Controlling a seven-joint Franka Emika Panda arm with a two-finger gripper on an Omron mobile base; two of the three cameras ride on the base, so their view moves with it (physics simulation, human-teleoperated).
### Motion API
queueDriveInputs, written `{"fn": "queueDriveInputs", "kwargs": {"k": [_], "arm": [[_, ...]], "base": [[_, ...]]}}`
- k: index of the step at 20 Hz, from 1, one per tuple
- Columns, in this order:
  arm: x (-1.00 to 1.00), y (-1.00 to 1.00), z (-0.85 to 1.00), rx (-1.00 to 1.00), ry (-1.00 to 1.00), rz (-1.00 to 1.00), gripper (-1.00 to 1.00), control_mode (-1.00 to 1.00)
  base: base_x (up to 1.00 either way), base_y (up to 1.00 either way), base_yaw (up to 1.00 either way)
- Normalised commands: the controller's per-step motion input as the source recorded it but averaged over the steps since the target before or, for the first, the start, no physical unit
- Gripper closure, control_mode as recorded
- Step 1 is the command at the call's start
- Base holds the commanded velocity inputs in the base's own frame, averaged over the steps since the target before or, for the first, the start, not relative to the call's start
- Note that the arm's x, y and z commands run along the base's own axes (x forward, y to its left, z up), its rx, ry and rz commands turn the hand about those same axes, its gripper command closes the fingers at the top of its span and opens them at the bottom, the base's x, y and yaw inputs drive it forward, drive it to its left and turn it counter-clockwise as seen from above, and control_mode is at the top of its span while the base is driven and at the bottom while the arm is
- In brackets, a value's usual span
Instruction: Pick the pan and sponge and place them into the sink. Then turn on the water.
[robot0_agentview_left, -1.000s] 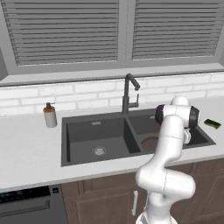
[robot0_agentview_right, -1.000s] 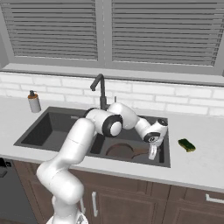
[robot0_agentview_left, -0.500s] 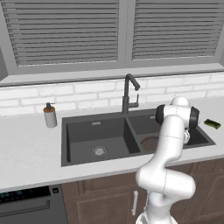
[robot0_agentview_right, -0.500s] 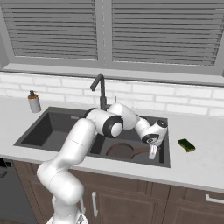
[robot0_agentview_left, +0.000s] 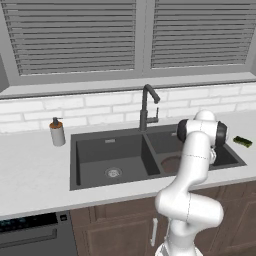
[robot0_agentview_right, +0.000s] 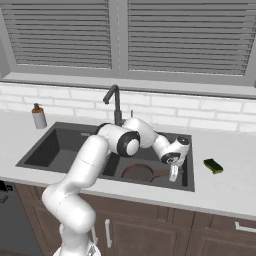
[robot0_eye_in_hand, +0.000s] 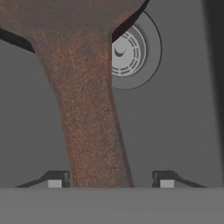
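- Left base view: the pan (robot0_agentview_left: 172, 163) lies in the smaller basin of the sink (robot0_agentview_left: 107, 137); the sponge (robot0_agentview_left: 242, 141) sits on the counter (robot0_agentview_left: 30, 170) to the right.
- Right base view: the gripper (robot0_agentview_right: 173, 175) hangs over the pan's handle.
- Hand view: the fingers (robot0_eye_in_hand: 54, 181) stand apart on either side of the handle, released, with gaps showing.

Pan (robot0_eye_in_hand: 83, 87) body ran off hand view's top edge, handle covered part of the drain (robot0_eye_in_hand: 131, 52). In left base view arm hid most of pan; sponge (robot0_agentview_left: 243, 141) too small for detail.
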Motion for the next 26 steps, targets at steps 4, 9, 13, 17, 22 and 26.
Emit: {"fn": "queueDriveInputs", "kwargs": {"k": [4,9,13,17,22,26], "arm": [[0.00,0.01,0.01,0.00,-0.11,0.00,-1.00,-1.00],[0.00,0.01,0.35,0.00,-0.19,0.00,-1.00,-1.00],[0.00,0.10,0.70,-0.06,-0.02,0.00,-1.00,-1.00],[0.00,0.19,0.89,-0.14,0.00,-0.02,-1.00,-1.00],[-0.11,0.05,0.88,-0.15,0.02,-0.07,-1.00,-1.00],[-0.18,0.00,0.76,-0.09,0.00,-0.07,-1.00,-1.00]], "base": [[0.00,0.00,0.00],[0.00,0.00,0.00],[0.00,0.00,0.00],[0.00,0.00,0.00],[0.00,0.00,0.00],[0.00,0.00,0.00]]}}
